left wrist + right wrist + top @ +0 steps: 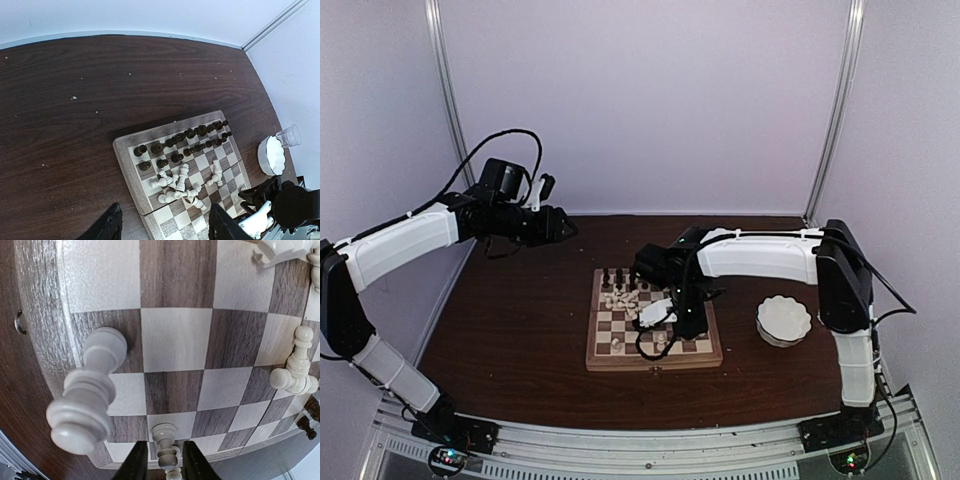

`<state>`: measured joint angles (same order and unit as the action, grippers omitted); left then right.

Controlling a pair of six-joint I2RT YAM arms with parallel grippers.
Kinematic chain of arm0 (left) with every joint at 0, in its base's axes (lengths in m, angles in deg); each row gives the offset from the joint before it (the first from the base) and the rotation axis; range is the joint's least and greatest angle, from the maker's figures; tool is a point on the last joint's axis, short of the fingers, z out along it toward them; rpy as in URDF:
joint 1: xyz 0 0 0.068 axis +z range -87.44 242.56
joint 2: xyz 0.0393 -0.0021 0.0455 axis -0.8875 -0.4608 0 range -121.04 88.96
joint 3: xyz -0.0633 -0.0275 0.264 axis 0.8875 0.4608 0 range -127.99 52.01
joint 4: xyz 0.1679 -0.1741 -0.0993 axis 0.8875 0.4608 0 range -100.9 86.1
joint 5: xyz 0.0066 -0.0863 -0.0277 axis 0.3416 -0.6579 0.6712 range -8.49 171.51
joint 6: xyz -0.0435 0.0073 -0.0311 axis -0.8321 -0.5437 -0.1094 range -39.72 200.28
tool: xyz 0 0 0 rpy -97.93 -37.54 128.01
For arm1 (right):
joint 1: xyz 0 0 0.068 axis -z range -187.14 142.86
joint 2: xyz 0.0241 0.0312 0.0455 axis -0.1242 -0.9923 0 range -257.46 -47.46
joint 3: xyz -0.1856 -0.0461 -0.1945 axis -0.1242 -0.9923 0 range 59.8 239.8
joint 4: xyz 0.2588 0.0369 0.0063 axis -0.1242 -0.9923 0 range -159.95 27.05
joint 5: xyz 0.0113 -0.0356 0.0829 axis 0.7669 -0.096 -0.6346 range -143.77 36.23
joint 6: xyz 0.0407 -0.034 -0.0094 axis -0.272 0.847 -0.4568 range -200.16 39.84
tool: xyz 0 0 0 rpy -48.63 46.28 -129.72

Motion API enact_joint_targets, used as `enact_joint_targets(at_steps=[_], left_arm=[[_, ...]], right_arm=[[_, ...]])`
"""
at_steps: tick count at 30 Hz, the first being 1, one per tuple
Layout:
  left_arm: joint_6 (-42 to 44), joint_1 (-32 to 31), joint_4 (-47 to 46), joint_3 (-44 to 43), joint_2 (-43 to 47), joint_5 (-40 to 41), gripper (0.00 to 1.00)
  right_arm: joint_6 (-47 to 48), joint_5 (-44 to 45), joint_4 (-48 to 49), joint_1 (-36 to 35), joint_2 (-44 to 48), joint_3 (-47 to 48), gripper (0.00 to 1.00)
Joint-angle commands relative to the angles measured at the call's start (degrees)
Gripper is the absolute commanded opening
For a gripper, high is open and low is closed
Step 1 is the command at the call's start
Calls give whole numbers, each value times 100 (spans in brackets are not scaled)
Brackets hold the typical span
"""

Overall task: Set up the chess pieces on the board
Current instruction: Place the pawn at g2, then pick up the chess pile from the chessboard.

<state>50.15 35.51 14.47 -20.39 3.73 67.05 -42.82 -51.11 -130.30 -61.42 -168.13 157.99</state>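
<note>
Since the right gripper (164, 462) has its jaws part open around a small cream piece (165, 440) near the border of the board (175, 300), keep it upright, base flat on one square, clear of the tall cream piece (85, 390) beside it. The small piece stands on the board between the fingertips. Left gripper (166, 217) is spread, empty, and high off to the side.

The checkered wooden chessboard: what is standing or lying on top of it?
Dark brown pieces stand in two rows along one edge of the board; cream-white pieces lie mostly toppled mid-board. In the top view the right arm hides some squares beneath it.
</note>
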Motion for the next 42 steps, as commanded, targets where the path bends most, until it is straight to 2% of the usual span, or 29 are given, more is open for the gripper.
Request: enact_joint_targets(at_steps=[1, 6, 12, 21, 27, 30, 34, 37, 42], left_arm=[[-54, 24, -266, -48, -58, -114, 59], [-46, 24, -264, -63, -79, -123, 59], [128, 24, -256, -119, -218, -223, 59], [994, 15, -374, -93, -530, -345, 56], [820, 15, -623, -64, -538, -1040, 55], [824, -14, -695, -12, -545, -1028, 55], [946, -20, -576, -79, -651, -934, 55], [856, -20, -625, -99, -711, -1211, 54], [497, -20, -588, -178, -814, -1473, 54]], right_arm=[[-51, 105, 13, 5, 13, 25, 30], [-94, -6, -146, 5, 238, 192, 32], [-184, -323, -302, 66, 966, 379, 34], [-129, -1143, 158, 740, 1783, 63, 34], [179, -2070, 706, 1245, 1686, -89, 31], [683, -2050, 1152, 1283, 1633, -329, 32], [1070, -1980, 1252, 1275, 1192, -111, 32], [1261, -1994, 1276, 1275, 927, 46, 31], [2127, -2037, 1594, 1272, 889, -353, 35]])
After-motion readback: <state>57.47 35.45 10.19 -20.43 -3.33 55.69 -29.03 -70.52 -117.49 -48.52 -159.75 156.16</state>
